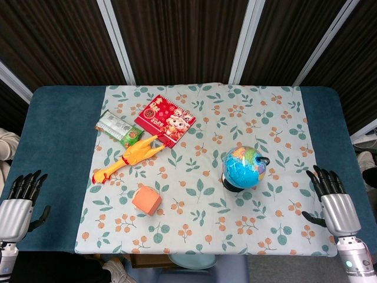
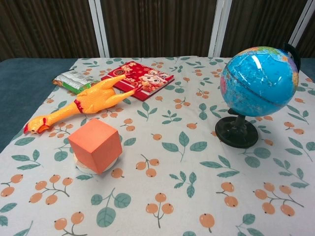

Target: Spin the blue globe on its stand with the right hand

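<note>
The blue globe stands upright on its black round stand, right of the table's middle; in the chest view the globe fills the upper right above its stand. My right hand hovers at the table's right front edge, fingers straight and apart, holding nothing, well right of the globe. My left hand hangs at the left front edge, fingers apart and empty. Neither hand shows in the chest view.
On the floral cloth lie a yellow rubber chicken, an orange cube on a small white disc, a red packet and a green snack bag, all left of the globe. Dark panels stand behind the table.
</note>
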{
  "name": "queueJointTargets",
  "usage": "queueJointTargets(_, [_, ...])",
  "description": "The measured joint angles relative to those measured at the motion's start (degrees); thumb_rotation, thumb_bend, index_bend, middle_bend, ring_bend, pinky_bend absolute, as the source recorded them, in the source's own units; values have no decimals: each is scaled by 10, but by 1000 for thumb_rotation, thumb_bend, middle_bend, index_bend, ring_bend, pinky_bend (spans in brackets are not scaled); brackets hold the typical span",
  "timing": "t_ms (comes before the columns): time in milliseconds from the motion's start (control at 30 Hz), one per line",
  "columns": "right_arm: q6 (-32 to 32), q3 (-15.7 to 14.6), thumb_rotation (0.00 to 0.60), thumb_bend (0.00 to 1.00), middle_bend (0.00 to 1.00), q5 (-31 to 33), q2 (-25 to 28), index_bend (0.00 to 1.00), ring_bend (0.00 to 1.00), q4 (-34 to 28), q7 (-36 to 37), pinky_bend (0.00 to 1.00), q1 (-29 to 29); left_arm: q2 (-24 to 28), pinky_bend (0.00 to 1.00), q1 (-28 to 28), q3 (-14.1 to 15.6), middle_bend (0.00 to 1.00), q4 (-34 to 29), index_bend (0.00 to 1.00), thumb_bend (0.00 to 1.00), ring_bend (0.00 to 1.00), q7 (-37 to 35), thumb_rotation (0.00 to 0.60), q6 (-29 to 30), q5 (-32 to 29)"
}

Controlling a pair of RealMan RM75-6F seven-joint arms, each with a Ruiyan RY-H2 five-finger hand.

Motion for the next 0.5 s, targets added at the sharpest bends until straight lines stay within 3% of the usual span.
queueJointTargets(267, [0,1,600,156,0,-14,-17,0,0,6,31,0,8,5,0,-1,4,0,-4,37,416,0,-10,600,-3,1])
queueJointTargets(500, [3,25,600,156,0,-53,-63,0,0,-10,95,0,52,9,1,-7,5,0,-4,35,417,0,-24,600,-15,2])
